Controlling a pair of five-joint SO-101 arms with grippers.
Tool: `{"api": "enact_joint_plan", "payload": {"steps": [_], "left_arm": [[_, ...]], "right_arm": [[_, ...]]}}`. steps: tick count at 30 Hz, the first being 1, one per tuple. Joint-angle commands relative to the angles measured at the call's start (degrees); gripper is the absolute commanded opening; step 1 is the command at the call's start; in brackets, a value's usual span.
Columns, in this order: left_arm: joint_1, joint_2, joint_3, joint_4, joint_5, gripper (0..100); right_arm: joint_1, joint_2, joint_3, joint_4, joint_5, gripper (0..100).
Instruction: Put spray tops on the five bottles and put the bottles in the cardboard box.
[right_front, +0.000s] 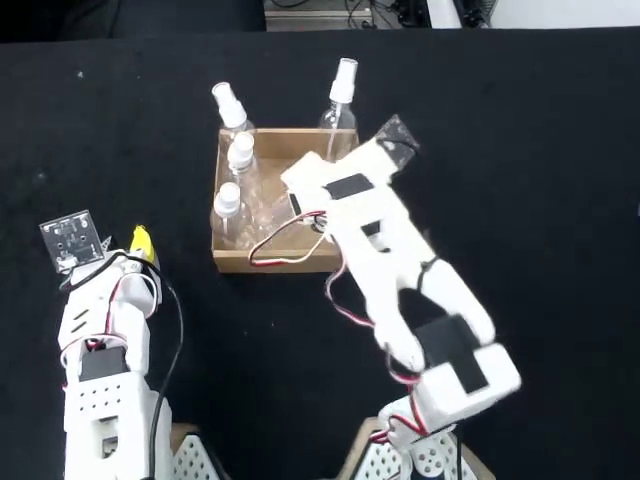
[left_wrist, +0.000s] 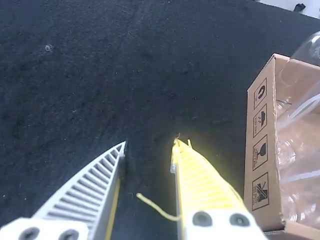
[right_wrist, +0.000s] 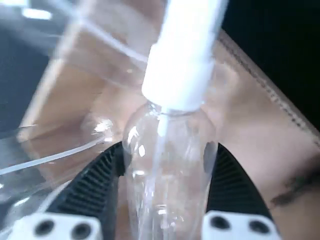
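Below, a black table (right_front: 520, 150) carries an open cardboard box (right_front: 285, 262) near its middle. The right arm (right_front: 380, 240) stretches over the box, and the left arm (right_front: 100, 340) sits well apart on the bare table. Three bottles (right_front: 240, 160) with white tops stand in the box (along the side nearer the left arm). The right tool (right_wrist: 165, 150) pinches a clear bottle (right_wrist: 172, 125), its spray top (right_wrist: 182, 65) on, over the box's cardboard. The left tool (left_wrist: 150, 145) is spread and holds nothing, beside the box wall.
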Motion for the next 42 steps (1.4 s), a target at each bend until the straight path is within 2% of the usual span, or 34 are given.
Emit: {"api": "enact_joint_plan", "payload": {"steps": [1,9,19,24,30,35,42], "left_arm": [[-0.6,-1.0,-0.7,-1.4,-0.4,13],[-0.6,-1.0,-0.7,-1.4,-0.4,13],[-0.6,-1.0,-0.7,-1.4,-0.4,13],[-0.6,-1.0,-0.7,-1.4,-0.4,13],[-0.6,-1.0,-0.7,-1.4,-0.4,13],[-0.6,-1.0,-0.7,-1.4,-0.4,13],[-0.6,-1.0,-0.7,-1.4,-0.4,13]], "right_arm": [[1.4,-10.3,2.2,0.4,0.4,14.2],[5.0,-16.6,8.4,0.4,5.7,14.2],[8.4,-32.2,15.4,0.4,17.7,14.2],[13.8,-38.5,20.0,0.4,23.6,14.2],[24.0,-44.3,23.9,-1.3,33.8,14.2],[33.3,-47.5,31.1,-15.9,48.3,14.1],[41.1,-47.3,50.3,-52.7,64.6,14.1]]}}
